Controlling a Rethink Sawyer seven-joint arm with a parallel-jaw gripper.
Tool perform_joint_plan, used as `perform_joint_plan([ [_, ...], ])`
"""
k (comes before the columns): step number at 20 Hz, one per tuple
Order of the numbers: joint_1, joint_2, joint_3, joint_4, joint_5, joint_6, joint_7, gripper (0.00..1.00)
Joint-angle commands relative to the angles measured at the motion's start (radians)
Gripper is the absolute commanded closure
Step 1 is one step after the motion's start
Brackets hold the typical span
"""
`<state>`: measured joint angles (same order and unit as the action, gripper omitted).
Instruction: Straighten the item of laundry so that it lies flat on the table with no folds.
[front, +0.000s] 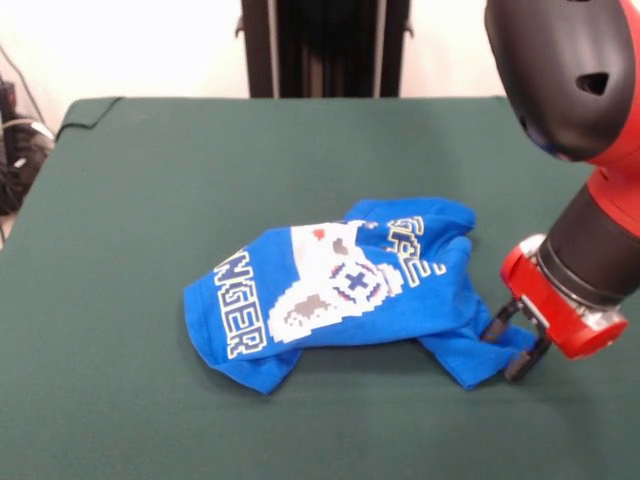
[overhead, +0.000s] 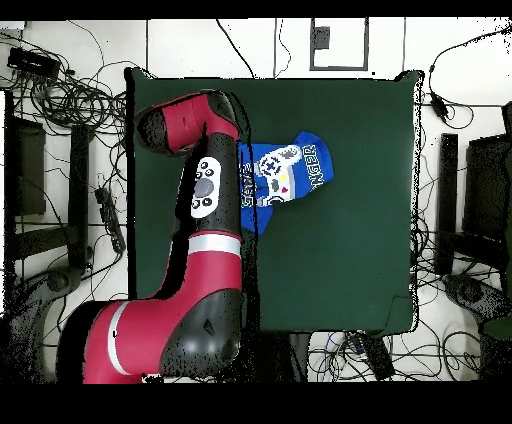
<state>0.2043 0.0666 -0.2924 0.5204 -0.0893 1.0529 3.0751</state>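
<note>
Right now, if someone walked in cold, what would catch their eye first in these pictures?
The bright blue T-shirt jumps out first: it lies crumpled and folded over itself near the middle of the dark green table, its white controller print bent across the folds. Next comes the red and black arm, whose tool is down at the shirt's corner at the front view's right, its two dark fingers apart.

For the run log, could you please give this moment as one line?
gripper: open, at shirt edge | T-shirt: crumpled, folded | table: shirt central
</note>
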Motion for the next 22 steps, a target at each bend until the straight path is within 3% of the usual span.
perform_joint_plan([
  [1, -0.006, 0.004, 0.099, 0.046, 0.000, -0.033, -0.135, 0.00],
  [7, 0.006, -0.026, 0.095, 0.072, 0.018, -0.027, -0.073, 0.00],
  [15, -0.029, -0.139, 0.099, 0.058, 0.049, 0.137, -0.201, 0.00],
  [22, -0.044, -0.237, 0.102, 0.155, 0.039, 0.103, -0.233, 0.00],
])
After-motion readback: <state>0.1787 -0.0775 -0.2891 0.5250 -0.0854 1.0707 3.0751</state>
